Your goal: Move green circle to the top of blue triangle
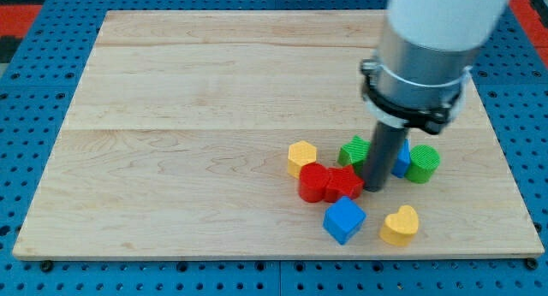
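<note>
The green circle (422,162) lies at the view's right, touching the right side of a blue block (401,162) that is mostly hidden behind my rod; its shape cannot be made out. My tip (374,187) rests on the board just left of that blue block, right of the red blocks and below a green block (352,150) that is partly hidden by the rod.
Two red blocks (329,183) sit together left of the tip. A yellow block (301,156) lies at their upper left. A blue cube (344,220) and a yellow heart (400,226) lie near the wooden board's (197,116) bottom edge.
</note>
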Controlling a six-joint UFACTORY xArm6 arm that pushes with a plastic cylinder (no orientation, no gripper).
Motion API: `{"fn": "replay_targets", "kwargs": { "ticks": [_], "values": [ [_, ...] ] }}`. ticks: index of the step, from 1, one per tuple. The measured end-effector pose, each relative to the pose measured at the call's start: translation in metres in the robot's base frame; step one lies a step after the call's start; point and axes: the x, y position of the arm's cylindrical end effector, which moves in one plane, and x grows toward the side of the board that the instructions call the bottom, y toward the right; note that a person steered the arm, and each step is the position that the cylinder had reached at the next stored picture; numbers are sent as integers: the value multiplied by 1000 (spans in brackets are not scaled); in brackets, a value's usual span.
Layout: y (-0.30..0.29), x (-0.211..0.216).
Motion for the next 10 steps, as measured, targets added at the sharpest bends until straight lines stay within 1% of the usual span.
{"fn": "replay_targets", "kwargs": {
  "ticks": [1, 2, 3, 4, 5, 6, 7, 10],
  "values": [
    [-17, -1],
    [-6, -11],
    [29, -12],
    [39, 3],
    [66, 18],
    [92, -1],
    [73, -39],
    [73, -132]
  ]
}}
